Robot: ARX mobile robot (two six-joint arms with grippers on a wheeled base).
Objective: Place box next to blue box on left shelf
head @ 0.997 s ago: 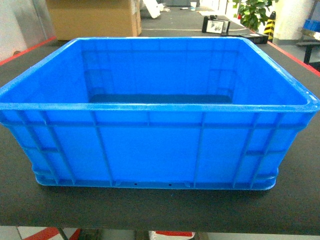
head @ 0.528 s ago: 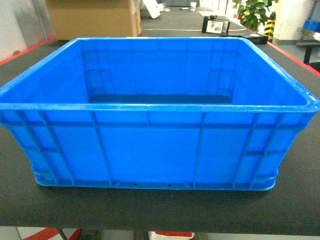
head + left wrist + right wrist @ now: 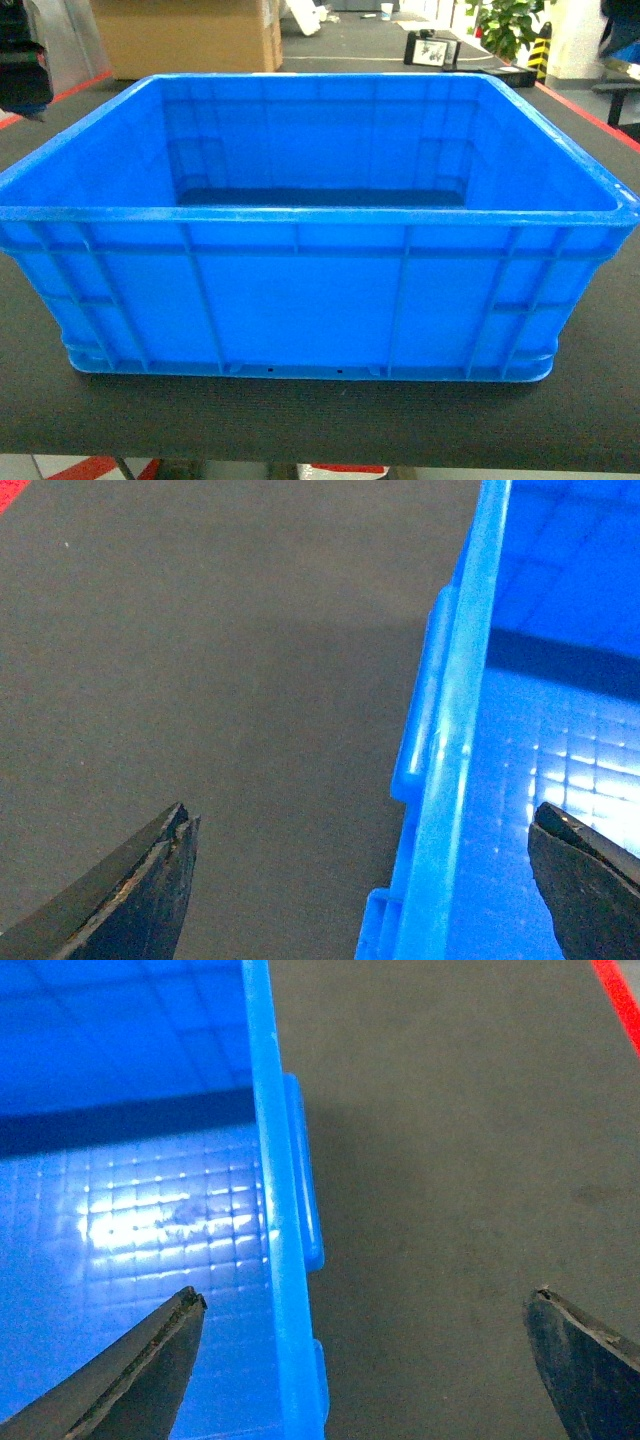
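box: on the dark table, near its front edge, open top up
left gripper: fingers wide apart, straddling the box's left rim, holding nothing
right gripper: fingers wide apart, straddling the right rim, holding nothing
room: bare table outside both side walls

You have no text to read here. The box carries no label, brand or number on its near wall or rim, and in both wrist views its floor shows only a faint grid. Just right of centre near the top of the head view, a small dark object bears a pale panel, but its marks are too small and blurred to make out.
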